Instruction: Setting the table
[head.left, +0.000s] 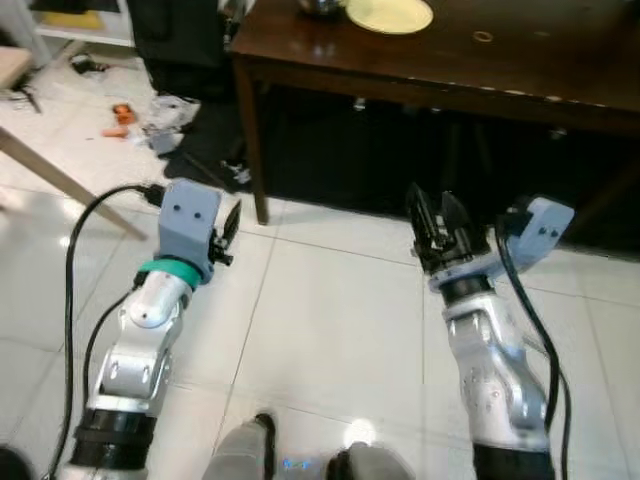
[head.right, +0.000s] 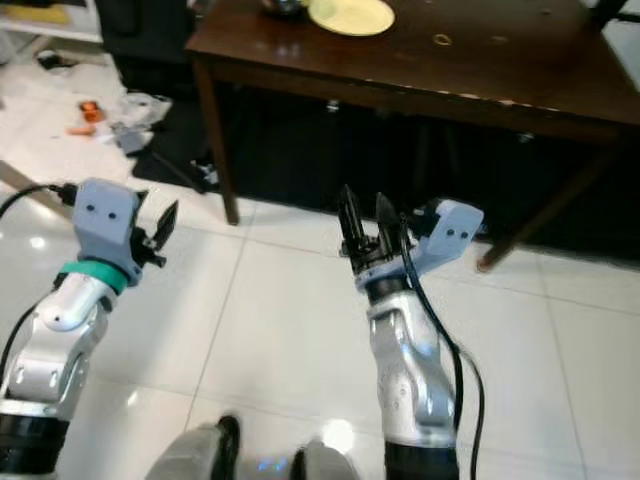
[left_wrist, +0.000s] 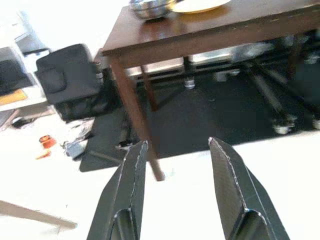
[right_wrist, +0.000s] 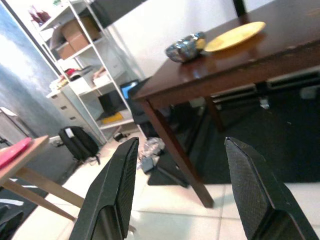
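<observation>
Standing on white floor tiles: dark wooden bench at 12 o'clock. Yellow plate is carried near its far edge, touching or just beside a metal bowl. Left hand and right hand are held low before the bench, fingers spread, grasping nothing. No legible writing is seen.

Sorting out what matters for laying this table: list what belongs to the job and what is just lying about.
For the job:
- dark brown wooden table
- round pale yellow plate
- shiny metal bowl
- left gripper, open, empty
- right gripper, open, empty

Lying about:
- small orange bits on the floor
- black backpack
- white shelving unit with boxes
</observation>
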